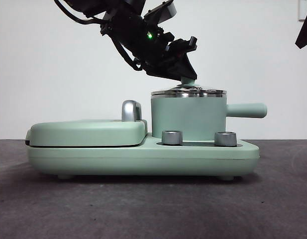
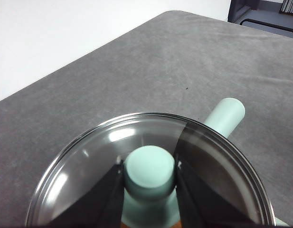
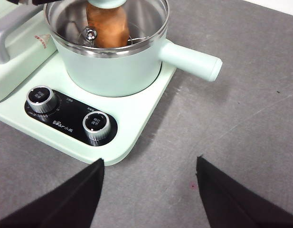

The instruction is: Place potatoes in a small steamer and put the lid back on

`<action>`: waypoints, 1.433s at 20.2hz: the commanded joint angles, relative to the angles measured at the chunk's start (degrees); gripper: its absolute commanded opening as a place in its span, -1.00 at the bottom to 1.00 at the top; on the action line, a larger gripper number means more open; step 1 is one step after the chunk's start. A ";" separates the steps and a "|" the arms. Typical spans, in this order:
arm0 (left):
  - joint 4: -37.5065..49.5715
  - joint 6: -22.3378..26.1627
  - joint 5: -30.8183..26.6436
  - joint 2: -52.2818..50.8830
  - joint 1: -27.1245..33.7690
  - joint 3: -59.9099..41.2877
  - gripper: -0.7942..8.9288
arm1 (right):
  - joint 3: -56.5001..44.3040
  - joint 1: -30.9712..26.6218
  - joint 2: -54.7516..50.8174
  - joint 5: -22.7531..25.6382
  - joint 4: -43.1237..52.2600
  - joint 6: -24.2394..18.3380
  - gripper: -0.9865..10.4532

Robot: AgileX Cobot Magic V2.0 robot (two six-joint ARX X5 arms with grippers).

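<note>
Glass lid (image 2: 89, 166) sits on the small steamer (image 1: 188, 122), its knob (image 2: 149, 171) clamped by the left end effector (image 2: 149, 187).

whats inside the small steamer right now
Through the lid, the orange-brown potato shows inside the small steamer. Its underside and the pot's floor are hidden. The left gripper is shut on the lid's knob.
</note>
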 commanded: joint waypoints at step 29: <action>-27.89 -8.41 10.88 -23.61 14.23 -3.45 -0.33 | 0.24 0.28 0.37 -3.52 0.35 0.00 -0.29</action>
